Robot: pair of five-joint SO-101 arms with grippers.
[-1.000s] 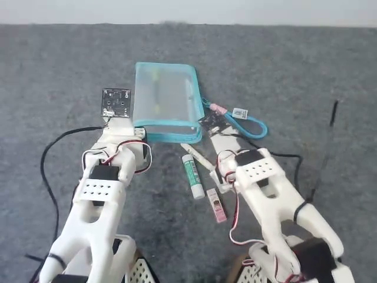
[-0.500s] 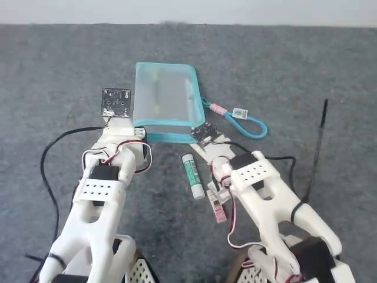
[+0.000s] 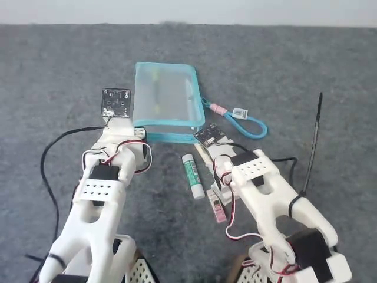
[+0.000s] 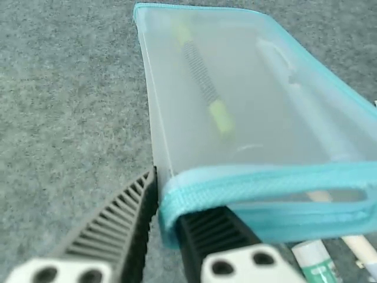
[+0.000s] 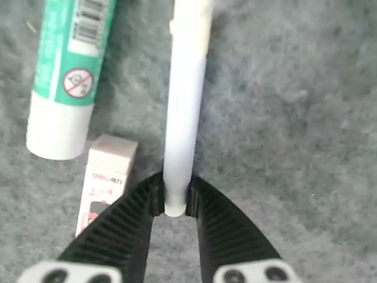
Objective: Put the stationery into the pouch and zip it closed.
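The slim white pen (image 5: 184, 88), end clamped in the right tool (image 5: 175, 206), is pointed up-frame at the teal-edged translucent pouch (image 3: 165, 97) clamped by the left tool (image 4: 168, 236).

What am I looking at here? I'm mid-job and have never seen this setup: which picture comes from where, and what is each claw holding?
Two small robot arms stand side by side at a grey table. The wide picture looks down from above; the other two come from a camera on each wrist. The left gripper pinches a corner of the clear, blue-edged pouch, with a green pen inside. The right gripper is shut on a white pen. A glue stick and an eraser lie beside it on the table.
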